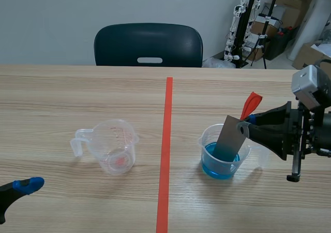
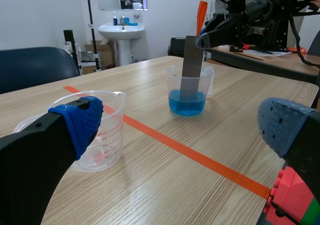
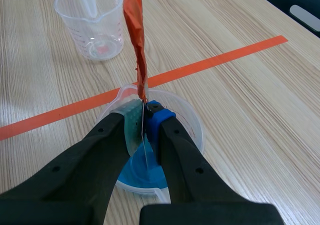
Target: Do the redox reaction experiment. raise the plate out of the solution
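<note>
Beyond the tabletop [image 1: 62, 103], at 12 o'clock, stands one dark chair [image 1: 148, 44]. Two clear cups flank the orange-red tape line [image 1: 166, 150]: an empty measuring cup [image 1: 113, 146] at its 9 o'clock and a cup of blue solution [image 1: 209, 158] at its 3 o'clock. One grey plate [image 1: 230, 137] leans in the solution, lower end submerged, with a red strip [image 1: 251, 104] at its top. The right end effector [image 1: 246, 127], entering from 3 o'clock, pinches the plate's upper edge. The left end effector [image 1: 23, 186], spread wide, sits at 8 o'clock, well apart.
</note>
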